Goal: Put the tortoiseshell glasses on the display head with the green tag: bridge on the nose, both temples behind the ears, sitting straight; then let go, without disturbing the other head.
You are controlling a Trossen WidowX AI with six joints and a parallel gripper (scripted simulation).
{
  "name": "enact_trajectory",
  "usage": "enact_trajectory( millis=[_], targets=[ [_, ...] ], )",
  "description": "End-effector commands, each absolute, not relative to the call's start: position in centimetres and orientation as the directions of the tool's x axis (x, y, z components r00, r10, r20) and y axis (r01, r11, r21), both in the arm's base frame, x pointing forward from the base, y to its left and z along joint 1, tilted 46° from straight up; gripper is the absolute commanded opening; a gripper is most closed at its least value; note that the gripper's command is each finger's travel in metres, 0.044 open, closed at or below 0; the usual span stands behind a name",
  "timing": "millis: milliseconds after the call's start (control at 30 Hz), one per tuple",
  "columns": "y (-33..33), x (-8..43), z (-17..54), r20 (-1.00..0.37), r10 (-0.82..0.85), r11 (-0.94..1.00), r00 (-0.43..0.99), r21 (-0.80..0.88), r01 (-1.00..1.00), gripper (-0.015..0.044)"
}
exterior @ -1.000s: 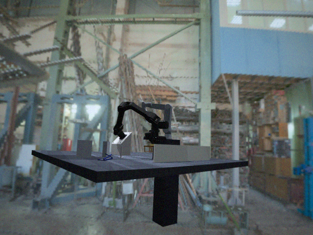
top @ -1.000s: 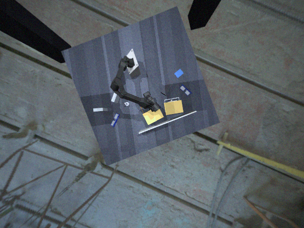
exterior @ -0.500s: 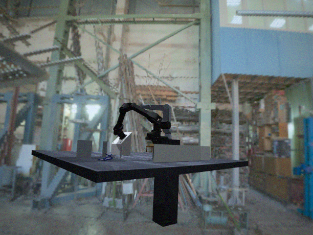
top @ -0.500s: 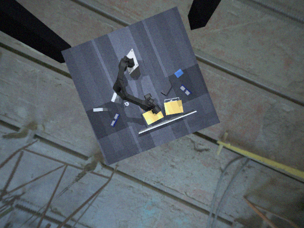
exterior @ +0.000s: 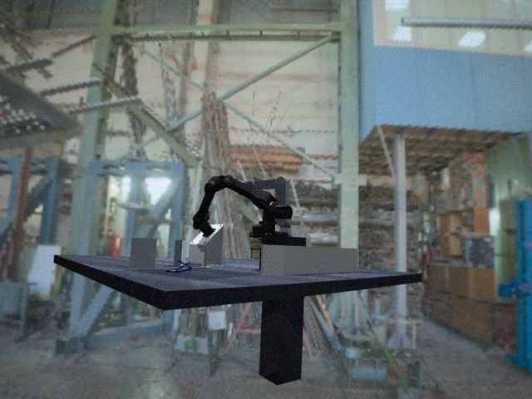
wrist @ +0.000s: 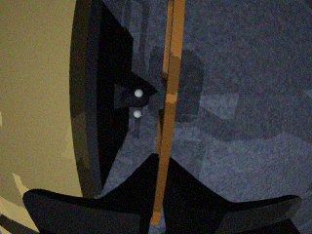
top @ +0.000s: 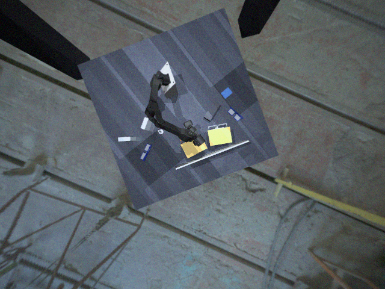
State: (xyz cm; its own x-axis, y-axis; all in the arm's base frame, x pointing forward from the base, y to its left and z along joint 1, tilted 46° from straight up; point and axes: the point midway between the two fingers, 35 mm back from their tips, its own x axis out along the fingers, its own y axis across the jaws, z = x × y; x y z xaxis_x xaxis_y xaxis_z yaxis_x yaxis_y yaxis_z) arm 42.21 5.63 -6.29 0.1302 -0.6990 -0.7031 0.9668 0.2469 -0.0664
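Observation:
My gripper (top: 198, 142) (wrist: 159, 160) is shut on the tortoiseshell glasses (wrist: 172, 98), whose orange-brown front stands nearly edge-on in the wrist view, with two pale nose pads at its left. The gripper is over the near edge of the left display head (top: 190, 151) (wrist: 34, 73). In the wrist view, the head's black face and pointed nose (wrist: 147, 89) lie left of the frame, with a gap between frame and face. The nose tip points toward the frame's middle. The other head (top: 219, 136) stands to the right. No green tag shows; the temples are mostly hidden.
A pale-outlined frame (top: 217, 125) is at the right head's edge. A long upright panel (top: 212, 155) (exterior: 309, 260) stands behind both heads. Blue glasses (top: 234, 114) lie right, another blue pair (top: 145, 152) left. White blocks (top: 144, 123) (top: 124, 138) and a blue tile (top: 226, 92) also stand about.

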Motion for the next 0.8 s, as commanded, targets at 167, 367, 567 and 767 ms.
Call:
enact_trajectory(
  millis=[167,367,567,767],
  targets=[
    [5.44,42.29,-6.47,-0.700,-0.702,0.249,0.130,-0.070,0.966,0.0000],
    [5.39,42.31,-6.51,-0.700,-0.702,0.249,0.130,-0.070,0.966,0.0000],
    [5.13,42.37,-6.78,-0.700,-0.702,0.249,0.130,-0.070,0.966,0.0000],
    [5.20,42.36,-6.75,-0.703,-0.700,0.246,0.129,-0.068,0.967,0.0053]
  ],
)
